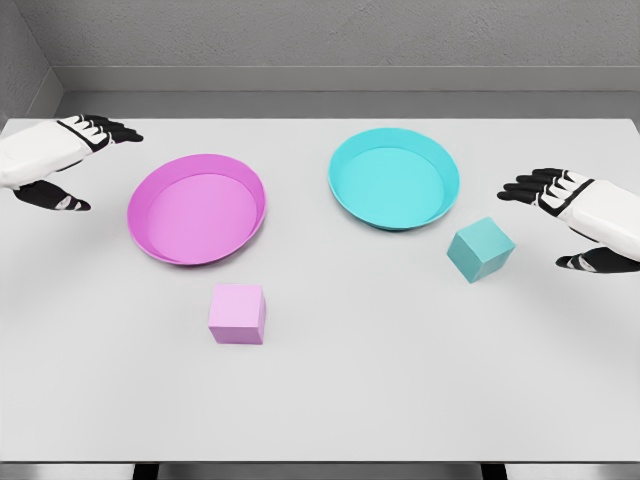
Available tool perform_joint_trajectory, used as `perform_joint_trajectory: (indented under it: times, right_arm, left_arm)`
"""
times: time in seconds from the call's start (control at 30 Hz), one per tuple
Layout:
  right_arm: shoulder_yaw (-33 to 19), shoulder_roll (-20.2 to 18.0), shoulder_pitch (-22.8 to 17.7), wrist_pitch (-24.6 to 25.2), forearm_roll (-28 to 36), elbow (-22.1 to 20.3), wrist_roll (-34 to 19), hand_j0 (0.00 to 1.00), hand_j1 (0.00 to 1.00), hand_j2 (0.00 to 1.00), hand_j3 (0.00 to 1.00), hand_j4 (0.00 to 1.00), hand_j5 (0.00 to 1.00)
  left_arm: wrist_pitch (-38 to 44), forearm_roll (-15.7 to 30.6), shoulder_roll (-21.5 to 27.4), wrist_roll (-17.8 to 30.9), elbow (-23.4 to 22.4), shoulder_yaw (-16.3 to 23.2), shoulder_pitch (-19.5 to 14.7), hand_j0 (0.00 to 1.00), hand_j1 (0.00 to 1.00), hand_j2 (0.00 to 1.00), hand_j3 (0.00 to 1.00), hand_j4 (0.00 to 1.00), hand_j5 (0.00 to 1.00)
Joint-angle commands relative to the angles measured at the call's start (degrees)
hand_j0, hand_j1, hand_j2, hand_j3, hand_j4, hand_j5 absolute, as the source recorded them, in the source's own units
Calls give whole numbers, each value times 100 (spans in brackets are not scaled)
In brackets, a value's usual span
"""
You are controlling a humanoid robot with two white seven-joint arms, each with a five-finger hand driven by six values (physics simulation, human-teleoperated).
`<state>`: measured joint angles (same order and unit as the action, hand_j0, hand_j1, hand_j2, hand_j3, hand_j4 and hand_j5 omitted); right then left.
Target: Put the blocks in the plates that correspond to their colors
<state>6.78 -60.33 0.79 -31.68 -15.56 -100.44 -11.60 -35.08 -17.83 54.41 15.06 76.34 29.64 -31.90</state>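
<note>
Both blocks lie outside their plates, both hands spread-fingered and empty.
Hovering near the small teal cube (480,249) just beside the shallow teal plate (440,205), the right hand (570,205) could knock it aside; left hand (60,155) idles.

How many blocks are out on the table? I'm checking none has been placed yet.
2. The pink block sits on the table in front of the pink plate; the teal block sits beside the teal plate. Neither plate holds anything.
</note>
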Motion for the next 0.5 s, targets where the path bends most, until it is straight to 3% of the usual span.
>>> perform_joint_trajectory:
  times: [0.0, 0.07, 0.17, 0.27, 0.33, 0.47]
  right_arm:
    - [-1, -6, 9, 4, 35, -2, 0, 100, 100, 100, 100, 100, 100]
    - [-1, -5, 44, 4, 44, -2, 9, 100, 100, 100, 100, 100, 100]
    - [16, 188, 272, 65, 53, 16, -9, 100, 100, 100, 100, 100, 100]
    - [745, 328, 1001, 144, 35, 183, -105, 100, 100, 100, 100, 100, 100]
    - [1334, 522, 1547, 803, 35, 245, -949, 100, 100, 100, 100, 100, 100]
    - [1598, 566, 1837, 1612, 35, 438, -1213, 100, 100, 100, 100, 100, 100]
  left_arm:
    - [8, 33, 26, -3, 13, 6, 0, 100, 100, 100, 100, 100, 100]
    - [8, 33, 43, -3, 30, -2, 52, 100, 100, 100, 100, 100, 100]
    - [8, 7, 158, -3, 557, -64, 386, 100, 100, 100, 100, 100, 100]
    - [8, -2, 307, -3, 1032, -11, 615, 100, 100, 100, 100, 100, 100]
    - [8, -10, 325, -3, 1322, 7, 738, 100, 100, 100, 100, 100, 100]
    - [8, -151, 334, 6, 1893, 24, 1019, 100, 100, 100, 100, 100, 100]
